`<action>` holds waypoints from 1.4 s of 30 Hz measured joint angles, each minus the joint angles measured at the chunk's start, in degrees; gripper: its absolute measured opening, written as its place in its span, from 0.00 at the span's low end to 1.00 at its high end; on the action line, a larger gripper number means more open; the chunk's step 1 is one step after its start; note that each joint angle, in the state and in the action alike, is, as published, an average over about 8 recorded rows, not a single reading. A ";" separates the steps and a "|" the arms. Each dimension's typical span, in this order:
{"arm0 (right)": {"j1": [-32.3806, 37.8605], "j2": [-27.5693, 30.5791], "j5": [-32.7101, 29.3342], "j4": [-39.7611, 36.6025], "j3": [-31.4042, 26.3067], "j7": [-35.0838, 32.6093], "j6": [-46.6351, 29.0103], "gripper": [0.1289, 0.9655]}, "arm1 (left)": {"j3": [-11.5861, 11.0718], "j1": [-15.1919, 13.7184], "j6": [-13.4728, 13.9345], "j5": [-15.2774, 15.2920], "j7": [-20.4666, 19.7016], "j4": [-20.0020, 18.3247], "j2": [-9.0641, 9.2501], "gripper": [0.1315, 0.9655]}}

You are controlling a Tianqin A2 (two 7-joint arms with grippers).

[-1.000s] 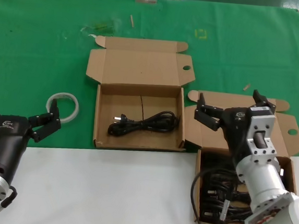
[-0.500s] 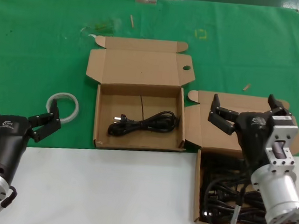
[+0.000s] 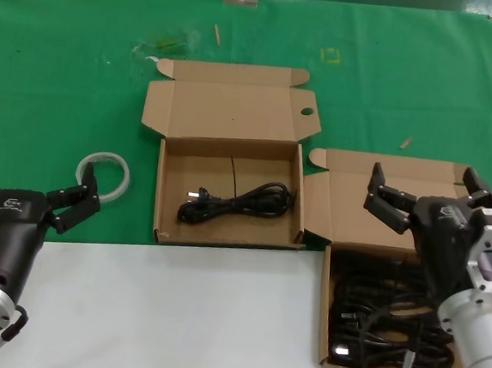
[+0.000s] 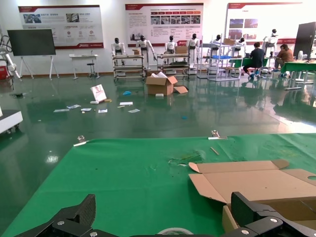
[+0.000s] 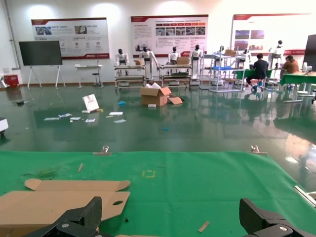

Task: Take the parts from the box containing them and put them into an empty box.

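Observation:
The right cardboard box stands open at the front right and holds a tangle of black power cables. Its lid lies back on the green cloth. The middle box is open and holds one black cable; its lid also shows in the left wrist view and the right wrist view. My right gripper is open and empty, above the right box's lid and back edge. My left gripper is open and empty at the front left, parked.
A white tape ring lies on the green cloth left of the middle box, close to my left gripper. Small wooden sticks lie farther back. The white table front runs below the cloth.
My right gripper has moved to the right and toward the robot, empty and open, uncovering the cables in the right box. The left arm has not moved.

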 joint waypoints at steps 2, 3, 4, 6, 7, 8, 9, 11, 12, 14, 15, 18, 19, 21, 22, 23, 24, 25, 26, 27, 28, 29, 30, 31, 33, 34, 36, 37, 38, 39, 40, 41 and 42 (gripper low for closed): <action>-0.62 0.00 -1.45 0.40 0.74 1.69 -0.58 1.00 | 0.00 0.00 0.00 0.00 0.00 0.00 0.00 1.00; -0.93 0.00 -2.16 0.59 1.10 2.53 -0.87 1.00 | 0.00 0.00 0.00 0.00 0.00 0.00 0.00 1.00; -1.20 0.00 -2.80 0.76 1.42 3.27 -1.12 1.00 | 0.00 0.00 0.00 -0.01 0.00 0.00 0.00 1.00; -1.67 0.00 -3.89 1.05 1.97 4.55 -1.56 1.00 | 0.00 0.00 0.00 -0.01 0.00 0.00 0.00 1.00; -1.84 0.00 -4.29 1.16 2.17 5.02 -1.72 1.00 | 0.00 0.00 0.00 -0.01 0.00 0.00 0.00 1.00; -1.98 0.00 -4.61 1.25 2.33 5.40 -1.85 1.00 | 0.00 0.00 0.00 -0.01 0.00 0.00 0.00 1.00; -2.09 0.00 -4.86 1.32 2.45 5.69 -1.95 1.00 | 0.00 0.00 0.00 -0.01 0.01 0.00 0.00 1.00; -2.18 0.00 -5.10 1.37 2.56 5.97 -2.05 1.00 | 0.00 0.00 0.00 -0.01 0.02 0.00 0.00 1.00; -2.20 0.00 -5.14 1.38 2.58 6.02 -2.06 1.00 | 0.00 0.00 0.00 -0.01 0.02 0.00 0.00 1.00; -2.21 0.00 -5.17 1.39 2.59 6.05 -2.08 1.00 | 0.00 0.00 0.00 -0.01 0.03 0.00 0.00 1.00; -2.21 0.00 -5.18 1.39 2.60 6.06 -2.08 1.00 | 0.00 0.00 0.00 0.00 0.03 0.00 0.00 1.00; -2.22 0.00 -5.19 1.39 2.60 6.07 -2.08 1.00 | 0.00 0.00 0.00 0.00 0.03 0.00 0.00 1.00; -2.22 0.00 -5.19 1.39 2.60 6.07 -2.08 1.00 | 0.00 0.00 0.00 0.00 0.03 0.00 0.00 1.00; -2.22 0.00 -5.19 1.39 2.60 6.07 -2.08 1.00 | 0.00 0.00 0.00 0.00 0.02 0.00 0.00 1.00; -2.22 0.00 -5.19 1.39 2.60 6.07 -2.08 1.00 | 0.00 0.00 0.00 0.00 0.02 0.00 0.00 1.00; -2.22 0.00 -5.19 1.39 2.60 6.07 -2.08 1.00 | 0.00 0.00 0.00 0.00 0.02 0.00 0.00 1.00; -2.22 0.00 -5.19 1.39 2.60 6.07 -2.08 1.00 | 0.00 0.00 0.00 0.00 0.01 0.00 0.00 1.00; -2.22 0.00 -5.19 1.39 2.60 6.07 -2.08 1.00 | 0.00 0.00 0.00 0.00 0.01 0.00 0.00 1.00; -2.22 0.00 -5.19 1.39 2.60 6.07 -2.08 1.00 | 0.00 0.00 0.00 0.00 0.01 0.00 0.00 1.00; -2.22 0.00 -5.19 1.39 2.60 6.07 -2.08 1.00 | 0.00 0.00 0.00 0.00 0.01 0.00 0.00 1.00; -2.22 0.00 -5.19 1.39 2.60 6.07 -2.08 1.00 | 0.00 0.00 0.00 0.00 0.01 0.00 0.00 1.00; -2.22 0.00 -5.19 1.39 2.60 6.07 -2.08 1.00 | 0.00 0.00 0.00 0.00 0.01 0.00 0.00 1.00; -2.22 0.00 -5.19 1.39 2.60 6.07 -2.08 1.00 | 0.00 0.00 0.00 0.00 0.01 0.00 0.00 1.00; -2.22 0.00 -5.19 1.39 2.60 6.07 -2.08 1.00 | 0.00 0.00 0.00 0.00 0.01 0.00 0.00 1.00; -2.22 0.00 -5.19 1.39 2.60 6.07 -2.08 1.00 | 0.00 0.00 0.00 0.00 0.01 0.00 0.00 1.00; -2.22 0.00 -5.19 1.39 2.60 6.07 -2.08 1.00 | 0.00 0.00 0.00 0.00 0.01 0.00 0.00 1.00; -2.22 0.00 -5.19 1.39 2.60 6.07 -2.08 1.00 | 0.00 0.00 0.00 0.00 0.01 0.00 0.00 1.00; -2.22 0.00 -5.19 1.39 2.60 6.07 -2.08 1.00 | 0.00 0.00 0.00 0.00 0.01 0.00 0.00 1.00; -2.22 0.00 -5.19 1.39 2.60 6.07 -2.08 1.00 | 0.00 0.00 0.00 0.00 0.01 0.00 0.00 1.00; -2.22 0.00 -5.19 1.39 2.60 6.07 -2.08 1.00 | 0.00 0.00 0.00 0.00 0.01 0.00 0.00 1.00; -2.22 0.00 -5.19 1.39 2.60 6.07 -2.08 1.00 | 0.00 0.00 0.00 0.00 0.01 0.00 0.00 1.00; -2.22 0.00 -5.19 1.39 2.60 6.07 -2.08 1.00 | 0.00 0.00 0.00 0.00 0.01 0.00 0.00 1.00; -2.22 0.00 -5.19 1.39 2.60 6.07 -2.08 1.00 | 0.00 0.00 0.00 0.00 0.01 0.00 0.00 1.00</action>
